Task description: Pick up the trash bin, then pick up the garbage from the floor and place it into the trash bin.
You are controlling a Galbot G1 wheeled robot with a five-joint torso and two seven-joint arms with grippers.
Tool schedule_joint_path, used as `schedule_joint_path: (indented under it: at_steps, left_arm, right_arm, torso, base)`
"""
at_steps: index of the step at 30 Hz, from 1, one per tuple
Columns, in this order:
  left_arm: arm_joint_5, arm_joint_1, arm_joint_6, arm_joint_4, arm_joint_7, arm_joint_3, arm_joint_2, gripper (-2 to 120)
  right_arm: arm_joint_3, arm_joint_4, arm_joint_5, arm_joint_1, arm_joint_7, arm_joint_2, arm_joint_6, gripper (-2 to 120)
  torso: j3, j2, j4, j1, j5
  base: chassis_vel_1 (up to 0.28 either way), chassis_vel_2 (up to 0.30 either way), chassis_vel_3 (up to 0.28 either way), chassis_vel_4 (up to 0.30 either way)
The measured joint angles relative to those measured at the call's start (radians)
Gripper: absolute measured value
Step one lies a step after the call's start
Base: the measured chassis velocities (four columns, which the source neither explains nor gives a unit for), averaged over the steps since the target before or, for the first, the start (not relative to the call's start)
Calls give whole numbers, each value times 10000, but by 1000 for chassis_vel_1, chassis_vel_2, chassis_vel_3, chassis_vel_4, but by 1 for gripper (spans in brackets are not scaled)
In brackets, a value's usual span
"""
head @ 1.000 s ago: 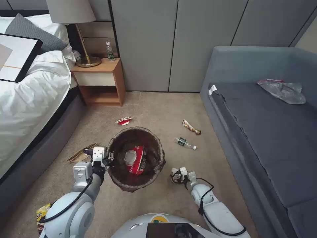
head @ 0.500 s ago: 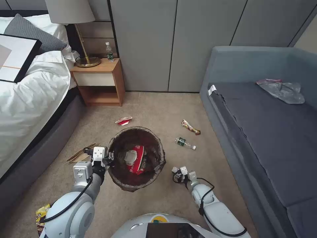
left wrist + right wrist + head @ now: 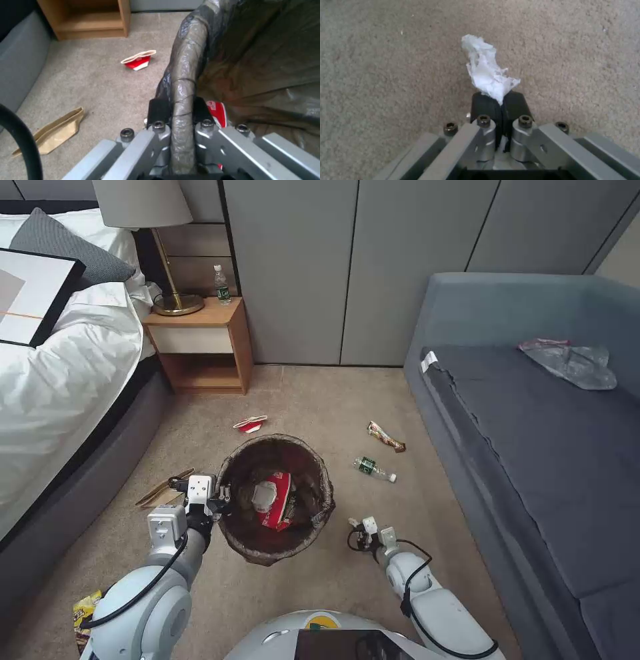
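Observation:
The trash bin point(image 3: 313, 513), round with a dark bag folded over its rim, hangs above the carpet. My left gripper point(image 3: 217, 501) point(image 3: 180, 110) is shut on its rim point(image 3: 185, 75). A red-white carton point(image 3: 275, 501) lies inside. To the bin's right, low over the floor, my right gripper point(image 3: 361, 535) point(image 3: 500, 103) is shut on a white tissue point(image 3: 486, 70). Garbage on the carpet: a red-white carton point(image 3: 250, 423) point(image 3: 137, 60), a brown snack wrapper point(image 3: 386, 437), a clear bottle point(image 3: 375, 469), tan cardboard point(image 3: 163, 489) point(image 3: 53, 132) and a yellow wrapper point(image 3: 85, 610).
A bed point(image 3: 60, 380) runs along the left and a grey sofa point(image 3: 533, 460) along the right, with a grey plastic bag point(image 3: 570, 363) on it. A wooden nightstand point(image 3: 200, 343) with a lamp and a bottle point(image 3: 222, 285) stands at the back by the wardrobe doors.
The right gripper has closed on the tissue. The left arm and the bin hold still.

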Motion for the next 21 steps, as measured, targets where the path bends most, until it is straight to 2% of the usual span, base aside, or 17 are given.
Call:
schedule_joint_path:
  at_steps: [8,11,15,18,20,21]
  left_arm:
    - [3,-4,-3,2,0,10,-3,2]
    - [-5,19,-3,2,-1,-19,35,2]
    - [-11,32,-1,2,-3,-27,53,2]
    - [-11,47,9,2,-5,-22,58,2]
    - [-11,47,10,2,-6,-18,58,2]
    - [-9,48,15,2,-5,7,58,2]
  right_arm:
    - [152,288,-52,-153,140,-39,123,0]
    - [523,1255,184,-575,247,-306,160,0]
    - [801,1907,307,-849,243,-557,159,0]
    - [1546,3585,820,-1366,152,-1237,13,0]
    - [1641,3786,895,-1406,139,-1320,-13,0]
    - [1969,4562,1240,-1543,104,-1661,-110,0]
  torso:
    - [1,0,-3,0,1]
    - [0,0,-3,0,1]
    - [0,0,-3,0,1]
    - [-1,0,-4,0,0]
    - [-1,0,-4,0,0]
    - [-1,0,-3,0,-2]
  base:
    - [0,0,0,0]
    - [0,0,0,0]
    - [0,0,0,0]
    - [0,0,0,0]
    - [0,0,0,0]
    - [0,0,0,0]
